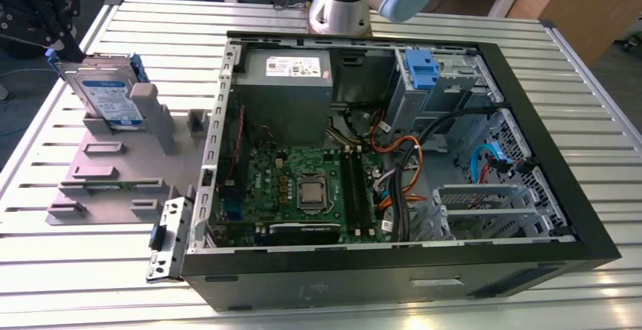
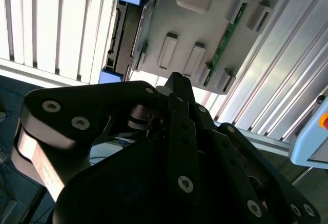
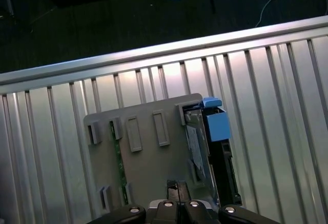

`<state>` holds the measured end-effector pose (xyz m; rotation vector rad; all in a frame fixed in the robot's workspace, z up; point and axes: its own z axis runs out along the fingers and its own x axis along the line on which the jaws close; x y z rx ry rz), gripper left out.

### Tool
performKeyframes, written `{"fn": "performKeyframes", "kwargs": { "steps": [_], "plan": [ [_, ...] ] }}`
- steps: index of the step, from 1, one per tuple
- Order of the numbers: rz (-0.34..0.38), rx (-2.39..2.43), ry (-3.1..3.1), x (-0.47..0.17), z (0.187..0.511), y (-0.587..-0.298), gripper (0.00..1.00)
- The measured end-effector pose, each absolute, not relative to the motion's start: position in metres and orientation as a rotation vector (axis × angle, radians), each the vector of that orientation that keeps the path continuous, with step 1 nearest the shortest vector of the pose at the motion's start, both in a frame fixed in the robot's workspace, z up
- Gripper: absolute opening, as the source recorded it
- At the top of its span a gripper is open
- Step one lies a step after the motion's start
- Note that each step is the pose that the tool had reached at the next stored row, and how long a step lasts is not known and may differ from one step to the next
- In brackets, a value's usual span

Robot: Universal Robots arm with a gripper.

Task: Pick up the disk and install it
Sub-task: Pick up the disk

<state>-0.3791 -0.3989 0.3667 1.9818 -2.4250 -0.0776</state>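
Table (image 1: 561, 67), case (image 1: 546, 255), stand (image 1: 101, 172): likely hazards are the stand lifting with the disk (image 1: 101, 74) if they bind, or blue rails (image 3: 215, 124) snagging the case edge; disk upright on edge in the stand, silver, white-and-blue label (image 1: 113, 104); jaws closed, empty, pointed toward the stand.

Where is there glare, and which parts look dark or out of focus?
Second wrist view: glare washes out the slatted table, and the hand is a dark, shadowed mass; first wrist view: the table's edge shines; exterior view: glare whitens the table slats, and the gripper is dark.
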Motion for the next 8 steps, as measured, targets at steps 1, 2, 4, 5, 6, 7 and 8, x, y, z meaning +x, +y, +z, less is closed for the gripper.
{"fn": "performKeyframes", "kwargs": {
  "steps": [1,2,4,5,6,7,8],
  "plan": [
    [-0.078,1.985,-2.423,-0.3791,0.3667,-0.3989,0.11],
    [-0.078,1.987,-2.42,-0.3791,0.3668,-0.3989,0.11],
    [-0.078,1.993,-2.416,-0.3791,0.3667,-0.3989,0.11],
    [-0.077,1.995,-2.414,-0.3791,0.3667,-0.3989,0.11],
    [-0.077,1.998,-2.411,-0.3791,0.3667,-0.3989,0.11],
    [-0.077,2.001,-2.409,-0.3791,0.3667,-0.3989,0.11],
    [-0.077,2.003,-2.407,-0.3791,0.3667,-0.3989,0.11]
  ]
}}
